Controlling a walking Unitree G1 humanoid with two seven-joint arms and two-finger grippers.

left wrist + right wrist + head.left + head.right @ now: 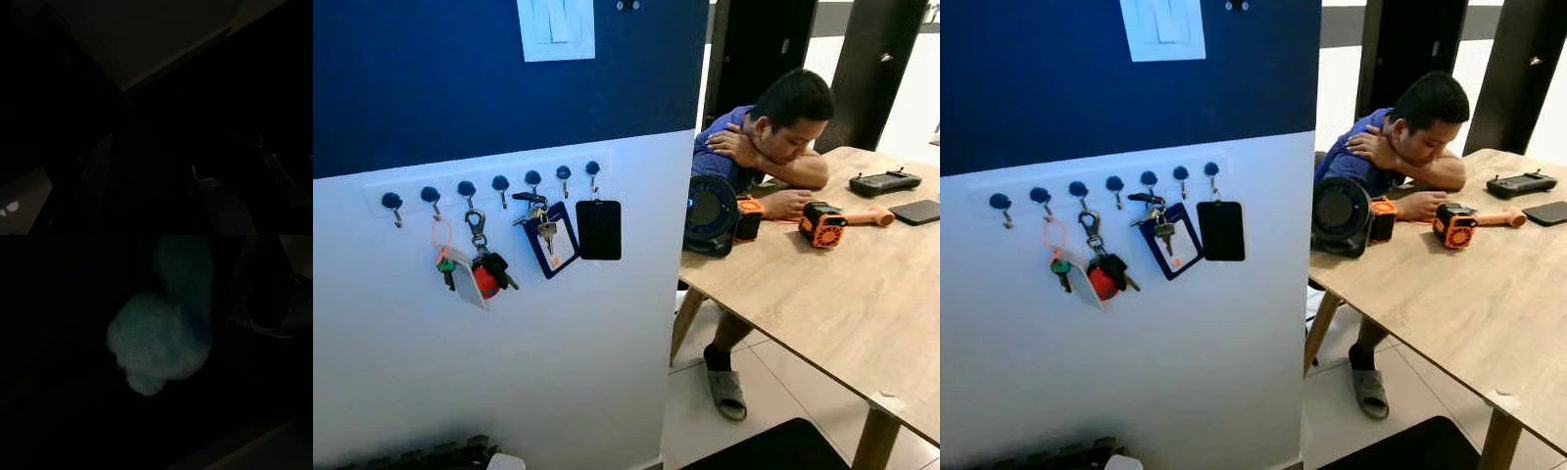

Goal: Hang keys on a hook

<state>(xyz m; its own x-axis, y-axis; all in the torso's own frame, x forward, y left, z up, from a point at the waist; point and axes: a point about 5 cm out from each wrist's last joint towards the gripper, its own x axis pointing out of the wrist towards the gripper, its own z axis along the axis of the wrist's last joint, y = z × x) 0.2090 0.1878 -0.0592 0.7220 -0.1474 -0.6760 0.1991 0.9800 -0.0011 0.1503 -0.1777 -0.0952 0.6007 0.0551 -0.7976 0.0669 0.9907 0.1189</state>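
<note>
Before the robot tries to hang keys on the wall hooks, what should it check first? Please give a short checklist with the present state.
1. Free hook on the row of dark round-headed wall hooks: ok, the leftmost hook is bare.
2. Occupied hooks known: ok, black card holder and blue-framed badge with keys hang at the right.
3. Keys in a gripper: cannot tell, wrist views too dark.
4. Seated person in blue shirt away from the hooks: ok.

A row of seven dark round-headed hooks (500, 183) runs along a white rail on the white lower wall, just under the navy upper section. Hanging from them: a green key on an orange loop (442, 257), a carabiner bunch with a red fob (485, 269), silver keys (544, 227) against a blue card holder (554, 242), and a black card holder (599, 230).
</note>
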